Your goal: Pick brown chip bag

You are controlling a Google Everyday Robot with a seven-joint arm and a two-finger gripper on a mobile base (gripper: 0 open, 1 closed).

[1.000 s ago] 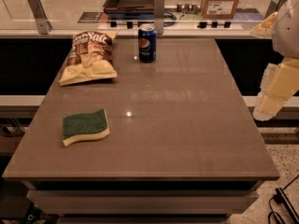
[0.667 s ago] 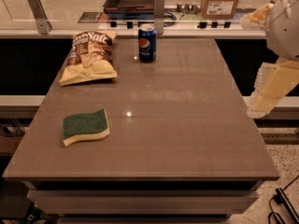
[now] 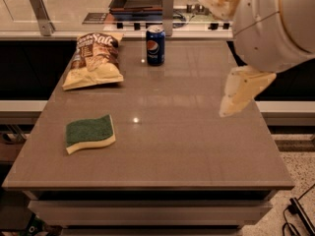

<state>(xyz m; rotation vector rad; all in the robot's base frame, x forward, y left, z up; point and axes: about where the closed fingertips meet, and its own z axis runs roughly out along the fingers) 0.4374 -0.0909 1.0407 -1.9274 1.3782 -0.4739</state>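
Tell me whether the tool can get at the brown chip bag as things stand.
Probably yes: the tool hangs open above the table at right, the brown chip bag lies far left, only the Pepsi can stands near the path.

Brown chip bag, blue can, green-yellow sponge, cream hand at right

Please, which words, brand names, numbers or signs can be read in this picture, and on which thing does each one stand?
"Salt", as far as it can be read: white script at the top of the brown chip bag; the smaller print below is too blurred to read.
Round Pepsi sign, no readable word: on the blue can.
No text: sponge, table.
No text: end effector, open above the table's right side.
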